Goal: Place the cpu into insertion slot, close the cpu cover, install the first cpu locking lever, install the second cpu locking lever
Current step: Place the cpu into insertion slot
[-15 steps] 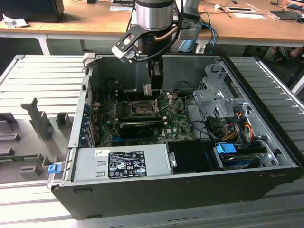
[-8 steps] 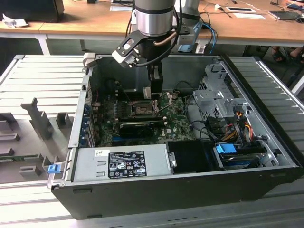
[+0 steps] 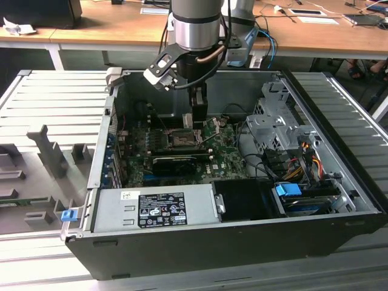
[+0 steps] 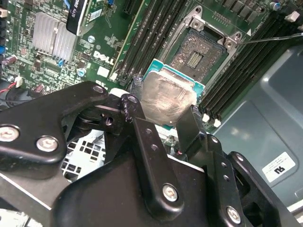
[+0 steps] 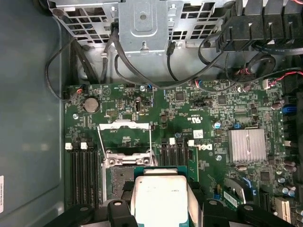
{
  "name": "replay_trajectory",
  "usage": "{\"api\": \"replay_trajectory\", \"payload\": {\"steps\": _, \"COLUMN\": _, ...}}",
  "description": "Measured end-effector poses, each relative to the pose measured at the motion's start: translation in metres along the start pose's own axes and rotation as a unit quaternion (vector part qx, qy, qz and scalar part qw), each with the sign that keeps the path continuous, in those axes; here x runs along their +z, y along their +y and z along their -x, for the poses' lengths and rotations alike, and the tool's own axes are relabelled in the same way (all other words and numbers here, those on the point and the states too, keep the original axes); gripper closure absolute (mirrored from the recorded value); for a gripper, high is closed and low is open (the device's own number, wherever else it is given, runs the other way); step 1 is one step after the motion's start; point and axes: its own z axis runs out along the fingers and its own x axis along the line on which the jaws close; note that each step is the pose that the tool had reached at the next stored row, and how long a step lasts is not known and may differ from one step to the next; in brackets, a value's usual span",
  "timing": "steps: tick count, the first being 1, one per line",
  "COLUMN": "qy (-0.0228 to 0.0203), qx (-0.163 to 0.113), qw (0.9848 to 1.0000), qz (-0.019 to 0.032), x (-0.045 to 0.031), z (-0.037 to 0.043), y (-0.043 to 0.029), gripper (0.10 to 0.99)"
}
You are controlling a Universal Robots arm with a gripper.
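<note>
While the gripper (image 4: pixel 162 115), clamped on the cpu (image 4: pixel 166 97), hangs near the insertion slot (image 4: pixel 198 56), a tilted or offset descent could damage that slot.

The claw (image 5: pixel 163 212) grips the cpu (image 5: pixel 160 196) by two opposite edges, its metal face towards the camera. Just beyond it, partly hidden, lies the slot (image 5: pixel 118 177), its cover (image 5: pixel 124 124) swung open over the green board (image 5: pixel 199 109).

exterior view high above the open case (image 3: pixel 242 242), both wrist views close over the insertion slot (image 4: pixel 196 56) (image 5: pixel 117 177)
</note>
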Motion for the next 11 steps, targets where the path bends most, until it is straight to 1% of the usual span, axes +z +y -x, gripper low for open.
{"api": "replay_trajectory", "payload": {"steps": 1, "qy": 0.0003, "qx": -0.002, "qw": 1.0, "qz": 0.0, "x": 0.0008, "z": -0.0001, "y": -0.0001, "gripper": 0.557}}
{"api": "replay_trajectory", "payload": {"steps": 4, "qy": 0.0025, "qx": -0.021, "qw": 0.9998, "qz": -0.0004, "x": 0.0068, "z": -0.0016, "y": -0.0008, "gripper": 0.557}}
{"api": "replay_trajectory", "payload": {"steps": 6, "qy": 0.0028, "qx": -0.025, "qw": 0.9997, "qz": -0.0005, "x": 0.0085, "z": -0.0039, "y": -0.001, "gripper": 0.557}}
{"api": "replay_trajectory", "payload": {"steps": 9, "qy": 0.0035, "qx": -0.028, "qw": 0.9996, "qz": -0.0006, "x": 0.014, "z": -0.0068, "y": -0.0018, "gripper": 0.557}}
{"api": "replay_trajectory", "payload": {"steps": 11, "qy": 0.0035, "qx": -0.027, "qw": 0.9996, "qz": -0.0006, "x": 0.0214, "z": -0.0092, "y": -0.0027, "gripper": 0.557}}
